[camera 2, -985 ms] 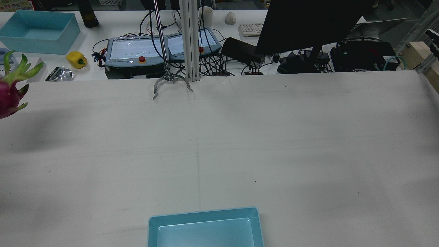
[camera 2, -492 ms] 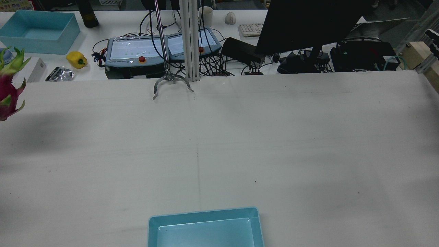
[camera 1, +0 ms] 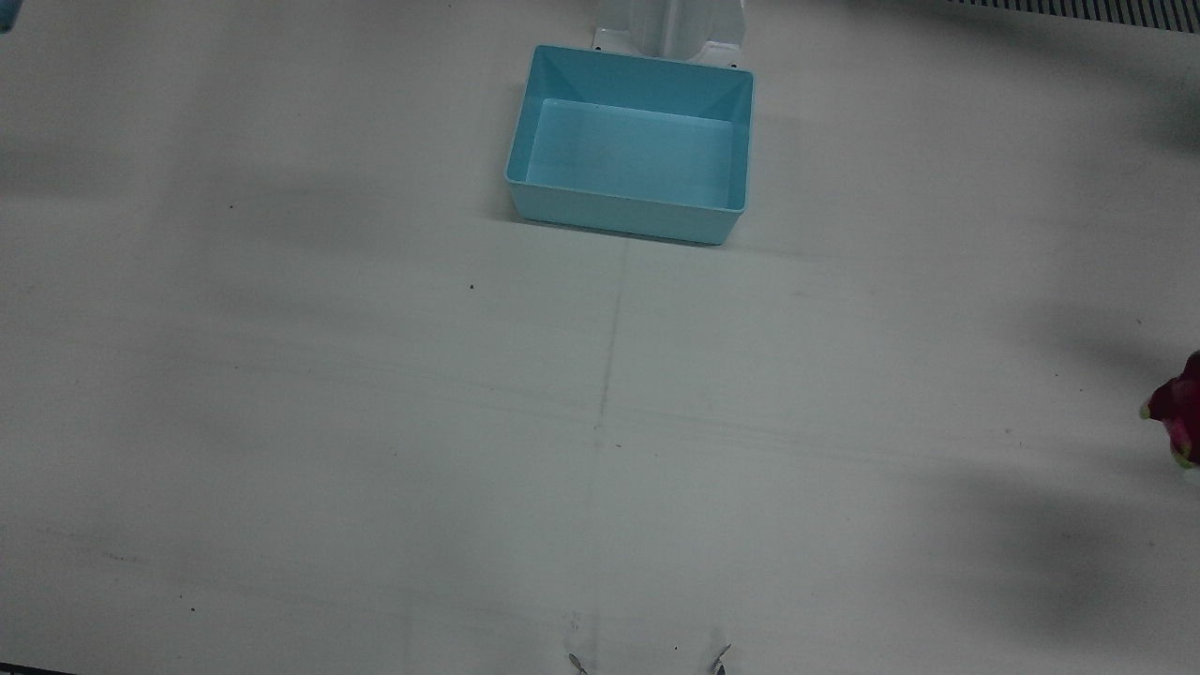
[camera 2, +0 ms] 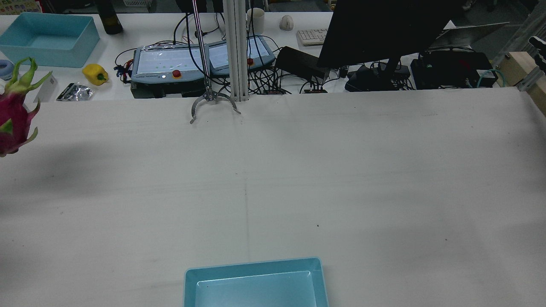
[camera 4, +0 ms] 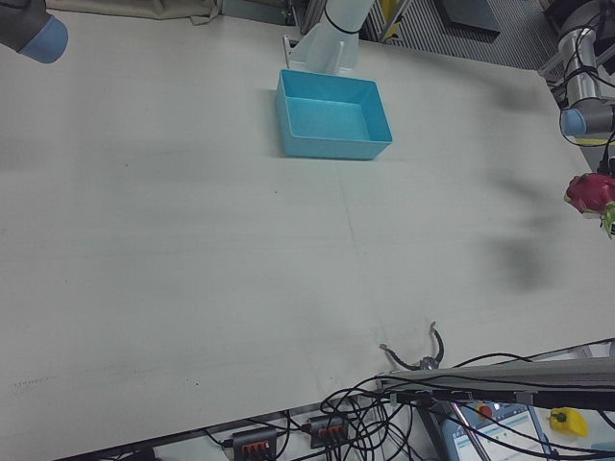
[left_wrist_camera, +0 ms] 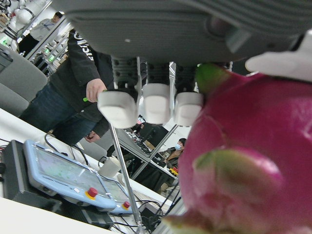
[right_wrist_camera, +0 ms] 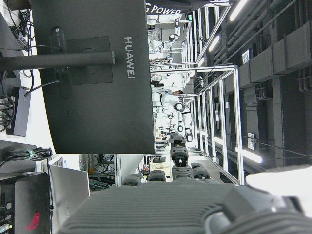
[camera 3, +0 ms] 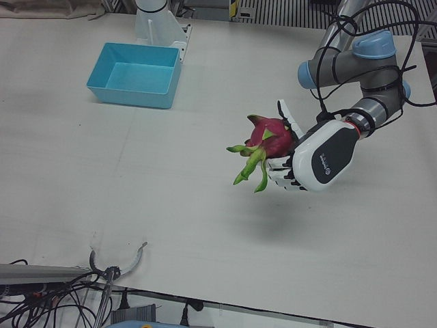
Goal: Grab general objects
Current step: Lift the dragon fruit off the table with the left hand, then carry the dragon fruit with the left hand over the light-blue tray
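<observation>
A pink dragon fruit [camera 3: 270, 140] with green leaf tips is held in my left hand [camera 3: 317, 157], well above the table's left half. Its leaves point down and toward the operators' side. The fruit also shows at the left edge of the rear view [camera 2: 13, 119], at the right edge of the front view [camera 1: 1177, 408] and in the right-front view [camera 4: 591, 192]. In the left hand view the fingertips [left_wrist_camera: 146, 102] curl beside the fruit [left_wrist_camera: 253, 146]. Of my right hand [right_wrist_camera: 170, 209] the dark palm edge shows, with its fingers beyond.
An empty blue bin [camera 3: 130, 97] stands on the table by the arms' pedestals; it also shows in the front view [camera 1: 619, 211]. A metal claw tool [camera 2: 211, 104] lies at the far edge. On the desk beyond are a second blue bin [camera 2: 47, 55], a yellow pepper [camera 2: 96, 73], teach pendants and a monitor.
The dragon fruit drifted slightly left out of the rear view, then came back right and a little lower. Its leaves now point more upright. The hand still holds it.
</observation>
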Robot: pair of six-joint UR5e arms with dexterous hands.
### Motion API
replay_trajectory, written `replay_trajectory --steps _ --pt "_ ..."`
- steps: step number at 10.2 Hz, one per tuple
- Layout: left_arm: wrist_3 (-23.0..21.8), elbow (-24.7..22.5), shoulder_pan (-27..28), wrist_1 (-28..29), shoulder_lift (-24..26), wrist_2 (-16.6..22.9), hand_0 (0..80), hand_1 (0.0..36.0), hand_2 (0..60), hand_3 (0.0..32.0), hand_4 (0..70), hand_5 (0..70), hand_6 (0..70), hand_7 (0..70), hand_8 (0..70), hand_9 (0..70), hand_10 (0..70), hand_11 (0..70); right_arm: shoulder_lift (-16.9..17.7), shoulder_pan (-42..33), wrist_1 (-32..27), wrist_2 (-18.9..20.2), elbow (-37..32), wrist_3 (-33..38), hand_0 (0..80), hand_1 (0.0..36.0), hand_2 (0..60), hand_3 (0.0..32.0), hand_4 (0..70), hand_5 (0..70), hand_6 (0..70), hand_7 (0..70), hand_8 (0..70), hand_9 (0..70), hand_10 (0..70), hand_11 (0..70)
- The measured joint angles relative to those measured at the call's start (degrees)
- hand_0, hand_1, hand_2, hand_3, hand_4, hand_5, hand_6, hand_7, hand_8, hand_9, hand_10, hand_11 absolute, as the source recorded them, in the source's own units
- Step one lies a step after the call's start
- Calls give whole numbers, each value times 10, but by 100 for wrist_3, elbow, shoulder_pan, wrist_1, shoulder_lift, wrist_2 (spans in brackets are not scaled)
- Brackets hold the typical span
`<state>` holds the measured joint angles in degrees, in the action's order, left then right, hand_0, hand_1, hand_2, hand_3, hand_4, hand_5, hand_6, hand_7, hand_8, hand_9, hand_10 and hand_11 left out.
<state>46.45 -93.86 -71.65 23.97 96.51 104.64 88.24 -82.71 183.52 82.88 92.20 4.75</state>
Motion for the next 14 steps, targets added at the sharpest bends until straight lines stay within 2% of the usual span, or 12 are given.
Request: replay_trajectory --steps 2,5,8,11,14 --pt "-95 -107 378 195 26 126 0 0 0 0 700 360 700 700 700 700 700 700 0 0 0 0 0 0 0 0 0 0 0 0 0 0 0 0 0 0" --pt "-110 -488 1043 218 42 121 0 0 0 0 700 360 700 700 700 700 700 700 0 0 0 0 0 0 0 0 0 0 0 0 0 0 0 0 0 0" --pt "-80 -918 1705 -42 135 62 0 0 0 0 700 360 700 700 700 700 700 700 0 0 0 0 0 0 0 0 0 0 0 0 0 0 0 0 0 0" --pt "196 -1024 2482 -184 218 -321 0 0 0 0 700 360 700 700 700 700 700 700 0 0 0 0 0 0 0 0 0 0 0 0 0 0 0 0 0 0" --pt "664 -862 3416 -261 420 -770 0 0 0 0 700 360 700 700 700 700 700 700 0 0 0 0 0 0 0 0 0 0 0 0 0 0 0 0 0 0"
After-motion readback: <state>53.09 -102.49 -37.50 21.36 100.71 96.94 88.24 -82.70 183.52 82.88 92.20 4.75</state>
